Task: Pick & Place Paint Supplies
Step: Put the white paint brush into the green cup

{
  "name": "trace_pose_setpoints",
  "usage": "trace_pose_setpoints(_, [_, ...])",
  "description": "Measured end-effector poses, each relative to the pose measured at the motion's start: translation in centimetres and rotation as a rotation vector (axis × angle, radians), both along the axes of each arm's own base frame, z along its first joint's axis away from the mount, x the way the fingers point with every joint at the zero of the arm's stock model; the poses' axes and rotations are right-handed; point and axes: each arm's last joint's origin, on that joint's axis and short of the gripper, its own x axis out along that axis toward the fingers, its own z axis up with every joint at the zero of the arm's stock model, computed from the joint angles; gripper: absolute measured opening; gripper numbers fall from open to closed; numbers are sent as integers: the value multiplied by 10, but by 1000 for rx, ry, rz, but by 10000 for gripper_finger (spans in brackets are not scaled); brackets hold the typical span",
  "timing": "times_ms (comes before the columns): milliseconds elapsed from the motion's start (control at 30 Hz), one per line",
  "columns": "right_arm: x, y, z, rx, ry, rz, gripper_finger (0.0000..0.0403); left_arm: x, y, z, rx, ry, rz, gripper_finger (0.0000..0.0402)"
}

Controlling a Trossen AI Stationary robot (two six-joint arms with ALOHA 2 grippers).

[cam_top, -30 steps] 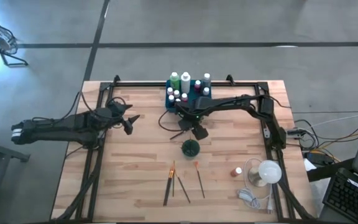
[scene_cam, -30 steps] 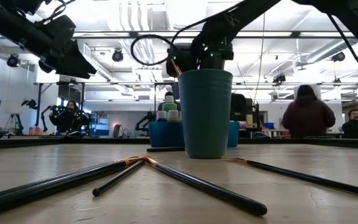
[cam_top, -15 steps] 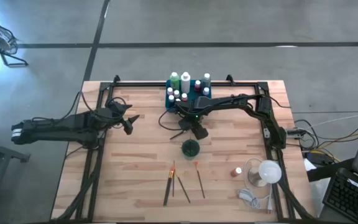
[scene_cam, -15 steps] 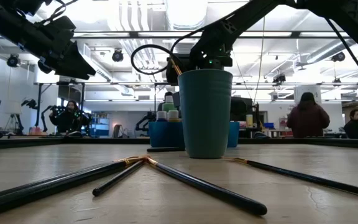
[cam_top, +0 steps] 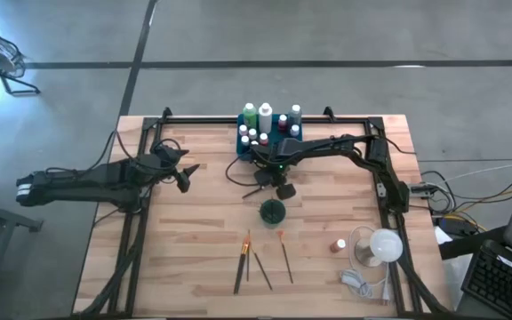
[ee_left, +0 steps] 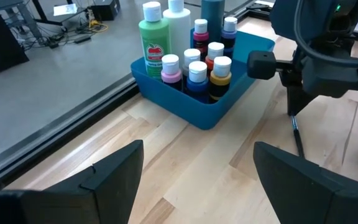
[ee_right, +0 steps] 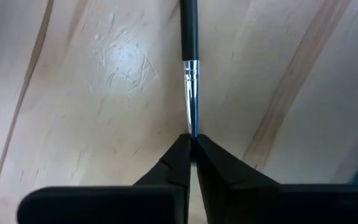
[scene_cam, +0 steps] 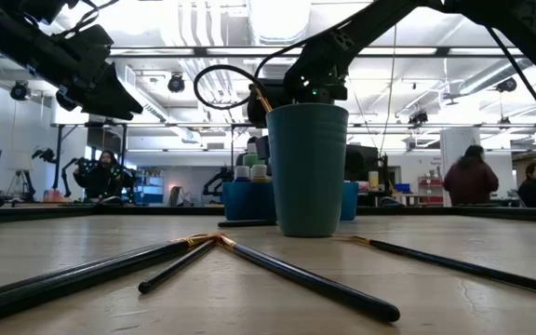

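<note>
A thin black-handled paintbrush (ee_right: pixel 189 37) lies on the wood table between the teal tray (cam_top: pixel 243 140) of white-capped bottles (ee_left: pixel 166 43) and the dark green cup (cam_top: pixel 272 211). My right gripper (ee_right: pixel 192 142) points down over it, shut on its brush end. Four more brushes (cam_top: pixel 258 262) lie near the front edge, and a small bottle (cam_top: pixel 338 244) rests on the table to their right. My left gripper (cam_top: pixel 185 174) hovers open at the table's left, clear of everything. In the low view the cup (scene_cam: pixel 307 167) hides part of the held brush. My right gripper pinches the paintbrush's bristle end (ee_right: pixel 192 127), just past the silver ferrule (ee_right: pixel 191 71), between its two fingertips (ee_right: pixel 178 155). The fingers come from above, pointing down, one on each side of the brush. The handle runs away from them, lying on the table.
A white lamp-like object (cam_top: pixel 385 244) and a cable (cam_top: pixel 356 281) sit at the front right corner. A black frame (cam_top: pixel 140 213) borders the table's sides and back. Bare wood lies between the tray and my left gripper. People stand in the room beyond (scene_cam: pixel 473 181).
My right gripper has shut on the brush's bristle end while staying over the same spot near the tray. The brush has not moved. A person in the background has walked to the right.
</note>
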Motion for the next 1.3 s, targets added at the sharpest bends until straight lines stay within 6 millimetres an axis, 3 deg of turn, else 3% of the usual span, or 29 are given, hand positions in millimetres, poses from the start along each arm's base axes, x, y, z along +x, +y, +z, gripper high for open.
trace_pose_setpoints(233, [-2,2,18,-21,-38,-27,10,-1,0,-2,-43,-4,8,307])
trace_pose_setpoints(500, [-15,4,84,-118,-208,-67,9,-1,-1,-3,-73,-24,18,307])
trace_pose_setpoints(633, [-25,11,122,-255,-298,-66,9,0,-1,-2,-108,-54,19,307])
trace_pose_setpoints(767, [-32,29,147,-566,-295,27,8,1,-2,-2,-180,-87,-13,307])
trace_pose_setpoints(967, [-38,57,169,-996,-165,171,8,3,-4,1,-280,-172,-52,307])
trace_pose_setpoints(1133, [-46,82,184,-1170,-124,193,8,5,-4,6,-307,-253,-54,307])
trace_pose_setpoints(1300, [-53,124,192,-1257,-132,302,8,7,-5,11,-331,-298,-100,307])
